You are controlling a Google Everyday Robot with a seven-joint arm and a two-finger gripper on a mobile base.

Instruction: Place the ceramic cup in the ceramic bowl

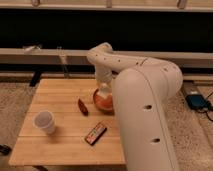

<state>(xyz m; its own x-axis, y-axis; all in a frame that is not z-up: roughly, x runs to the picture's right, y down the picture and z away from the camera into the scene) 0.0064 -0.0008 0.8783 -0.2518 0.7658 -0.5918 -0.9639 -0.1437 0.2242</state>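
Observation:
The orange ceramic bowl stands on the wooden table, right of the middle, partly hidden by my arm. My gripper points down right over the bowl. A small off-white blocky shape, the ceramic cup, shows at the gripper's tip within the bowl's rim. I cannot tell whether it rests in the bowl or hangs just above it.
A larger white tapered cup stands at the table's front left. A small red object lies just left of the bowl. A dark flat bar lies at the front. My white arm covers the table's right side.

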